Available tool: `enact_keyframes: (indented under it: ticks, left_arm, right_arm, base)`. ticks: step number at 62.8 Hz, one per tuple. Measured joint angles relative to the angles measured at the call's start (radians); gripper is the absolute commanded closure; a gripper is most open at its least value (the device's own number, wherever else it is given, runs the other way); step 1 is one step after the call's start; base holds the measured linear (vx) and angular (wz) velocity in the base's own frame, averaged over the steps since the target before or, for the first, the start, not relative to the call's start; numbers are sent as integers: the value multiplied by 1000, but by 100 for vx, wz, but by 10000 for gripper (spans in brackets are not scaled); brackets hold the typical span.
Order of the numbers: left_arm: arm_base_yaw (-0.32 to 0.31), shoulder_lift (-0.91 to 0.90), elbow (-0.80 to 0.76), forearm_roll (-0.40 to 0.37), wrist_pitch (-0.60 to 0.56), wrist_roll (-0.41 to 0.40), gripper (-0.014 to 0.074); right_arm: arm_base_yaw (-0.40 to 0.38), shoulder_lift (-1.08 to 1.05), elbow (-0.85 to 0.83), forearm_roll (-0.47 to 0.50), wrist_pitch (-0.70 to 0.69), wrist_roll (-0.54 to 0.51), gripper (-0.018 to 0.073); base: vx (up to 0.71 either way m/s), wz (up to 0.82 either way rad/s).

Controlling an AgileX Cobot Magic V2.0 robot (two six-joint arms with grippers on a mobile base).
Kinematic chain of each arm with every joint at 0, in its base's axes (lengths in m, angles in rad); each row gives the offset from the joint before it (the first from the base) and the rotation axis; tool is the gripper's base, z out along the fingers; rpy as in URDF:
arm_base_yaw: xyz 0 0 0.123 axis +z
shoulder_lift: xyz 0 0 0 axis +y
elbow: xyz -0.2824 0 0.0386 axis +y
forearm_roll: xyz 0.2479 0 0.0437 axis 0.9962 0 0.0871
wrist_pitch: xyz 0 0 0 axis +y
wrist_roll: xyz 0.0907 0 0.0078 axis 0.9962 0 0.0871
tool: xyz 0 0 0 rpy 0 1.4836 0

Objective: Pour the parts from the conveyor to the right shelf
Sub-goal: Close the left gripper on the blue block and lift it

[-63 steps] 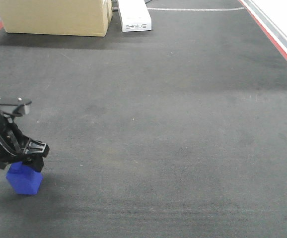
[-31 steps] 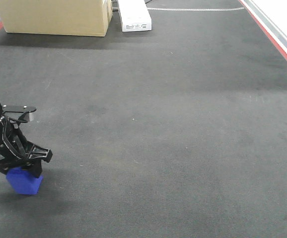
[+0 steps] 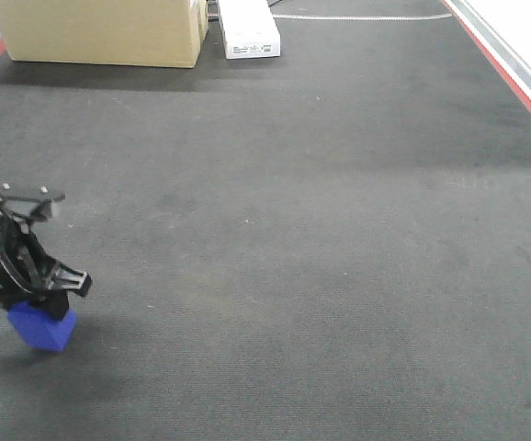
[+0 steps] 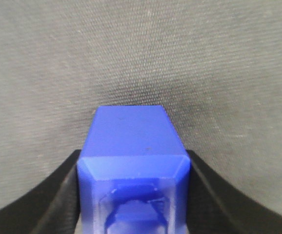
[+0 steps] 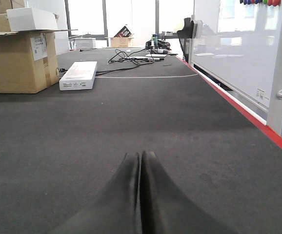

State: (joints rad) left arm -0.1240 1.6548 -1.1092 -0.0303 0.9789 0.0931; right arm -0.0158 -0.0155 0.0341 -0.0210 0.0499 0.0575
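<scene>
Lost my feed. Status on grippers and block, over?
Left gripper shut on blue block, over conveyor. Right gripper shut, empty. Cardboard box at far end.

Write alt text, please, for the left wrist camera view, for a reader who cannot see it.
A bright blue block is gripped between the two black fingers of the left gripper, filling the lower middle of the picture. Behind it, dark grey ribbed belt fills the rest.

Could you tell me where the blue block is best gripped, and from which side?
Its two flat, parallel side faces, approached from above, as the left gripper holds the blue block now; those faces likely give the pads full contact.
</scene>
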Motion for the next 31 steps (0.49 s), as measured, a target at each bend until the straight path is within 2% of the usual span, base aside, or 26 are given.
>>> enact_keyframes:
  ticks: [17, 31]
  left_arm:
    - [0, -226, 11, 0, -33, 4, 604]
    - [0, -490, 139, 0, -112, 9, 604]
  right_arm:
    - [0, 0, 0, 0, 0, 0, 569]
    - [0, 0, 0, 0, 0, 0, 569]
  base:
    - [0, 0]
    - [0, 0]
